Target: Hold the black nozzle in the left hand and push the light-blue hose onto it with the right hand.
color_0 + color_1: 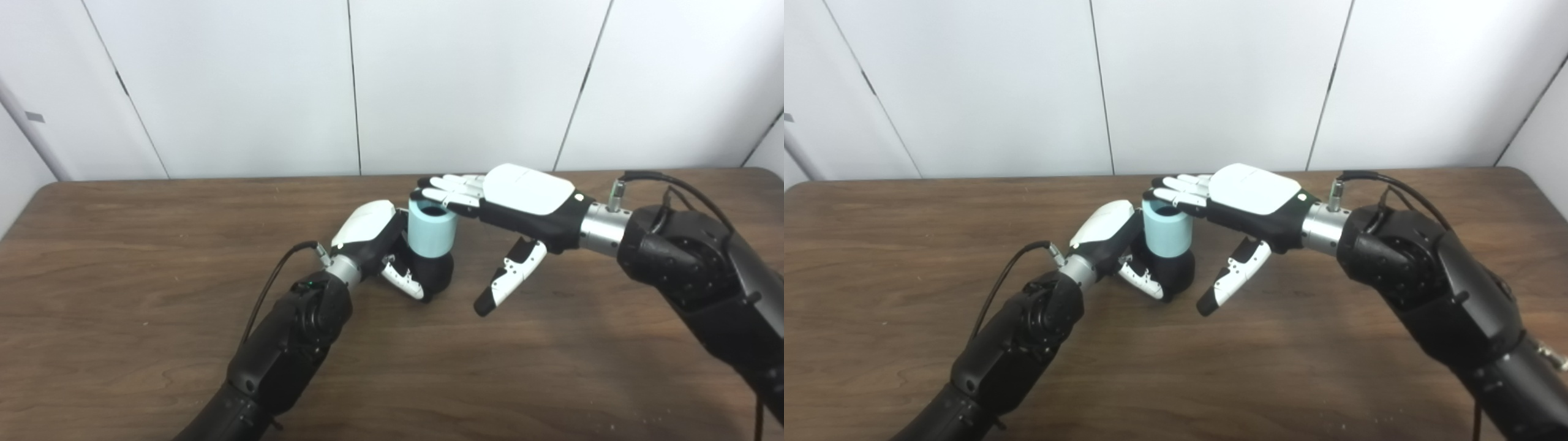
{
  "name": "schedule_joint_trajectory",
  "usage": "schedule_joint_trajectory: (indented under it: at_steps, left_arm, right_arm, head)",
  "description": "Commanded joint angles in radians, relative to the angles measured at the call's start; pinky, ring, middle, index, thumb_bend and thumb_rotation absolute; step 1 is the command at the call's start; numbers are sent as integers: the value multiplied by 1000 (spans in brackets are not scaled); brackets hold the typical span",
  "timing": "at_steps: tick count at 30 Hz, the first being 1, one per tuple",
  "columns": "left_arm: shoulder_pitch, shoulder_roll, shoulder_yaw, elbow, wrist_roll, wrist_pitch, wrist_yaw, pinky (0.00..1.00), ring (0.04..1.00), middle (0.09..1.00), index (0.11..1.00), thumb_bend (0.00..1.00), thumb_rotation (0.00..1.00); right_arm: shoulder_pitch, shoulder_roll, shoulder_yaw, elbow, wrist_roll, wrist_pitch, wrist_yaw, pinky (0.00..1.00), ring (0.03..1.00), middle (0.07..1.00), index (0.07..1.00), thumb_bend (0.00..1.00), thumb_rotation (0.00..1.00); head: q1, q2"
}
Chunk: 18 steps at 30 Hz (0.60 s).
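Observation:
The black nozzle [436,272] stands upright on the brown table [122,257]. My left hand [373,236] is shut on it, its thumb across the front. The light-blue hose [431,231], a short open tube, sits upright on top of the nozzle. My right hand [514,202] is open, palm down, its fingers [450,190] lying flat over the far rim of the hose and its thumb hanging free to the right. The same scene shows in the right eye view, with the hose [1167,231] and right hand [1243,195].
White wall panels [245,86] stand behind the table's far edge. A black cable [269,288] loops off my left wrist. Another cable [686,187] arcs over my right forearm.

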Motion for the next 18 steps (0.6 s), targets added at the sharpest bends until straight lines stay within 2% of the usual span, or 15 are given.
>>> schedule_joint_trajectory:
  at_steps: [1,7,13,15,18]
  left_arm:
    - [38,21,-18,78,5,57,-69,516,493,510,471,524,0]
    - [33,23,-19,83,3,53,-69,537,498,515,469,523,0]
    - [36,27,-20,80,-1,48,-67,541,499,506,473,525,0]
    - [36,27,-19,81,-1,49,-67,538,498,500,475,526,0]
    - [37,26,-17,81,-4,48,-65,550,503,499,475,526,0]
  right_arm:
    - [-4,20,-23,-34,-17,4,-29,904,969,1000,1000,727,627]
    - [18,65,-78,-36,-33,54,-58,838,956,1000,1000,718,523]
    - [47,107,-141,-72,-19,179,-59,824,954,1000,1000,781,430]
    - [55,119,-166,-75,11,221,-58,773,948,1000,1000,818,370]
    - [77,146,-216,-80,72,293,-69,759,942,1000,1000,844,310]
  head:
    - [1,-1]
    - [3,-4]
    - [4,-5]
    - [3,-5]
    - [6,-7]
